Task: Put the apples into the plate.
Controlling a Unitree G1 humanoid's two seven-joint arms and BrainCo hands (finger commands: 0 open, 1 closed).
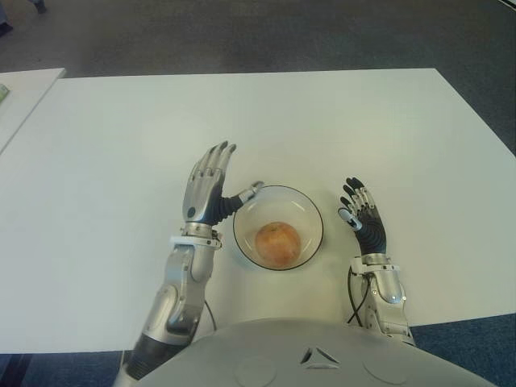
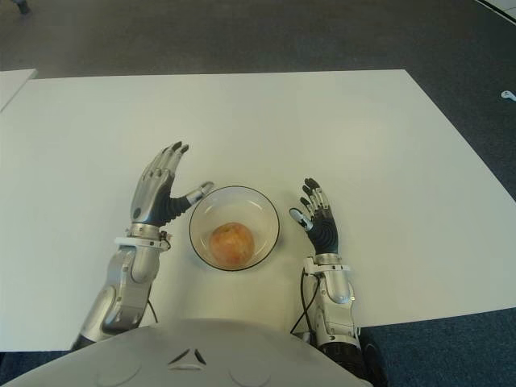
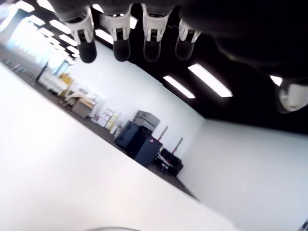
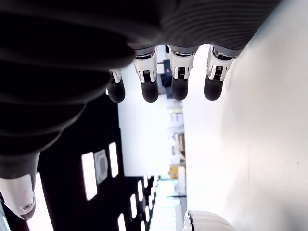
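One reddish-yellow apple (image 1: 277, 241) lies inside a clear glass bowl (image 1: 310, 211) near the table's front edge. My left hand (image 1: 211, 188) is just left of the bowl, fingers straight and spread, thumb tip over the rim, holding nothing. My right hand (image 1: 359, 209) is a little to the right of the bowl, fingers spread and empty. In the left wrist view the fingertips (image 3: 120, 49) point out over the table with nothing between them. The right wrist view shows straight fingertips (image 4: 150, 90) and the bowl's rim (image 4: 204, 220).
The white table (image 1: 322, 121) reaches far ahead and to both sides. A second white table (image 1: 20, 93) stands at the far left. Dark carpet (image 1: 266, 32) lies beyond the far edge.
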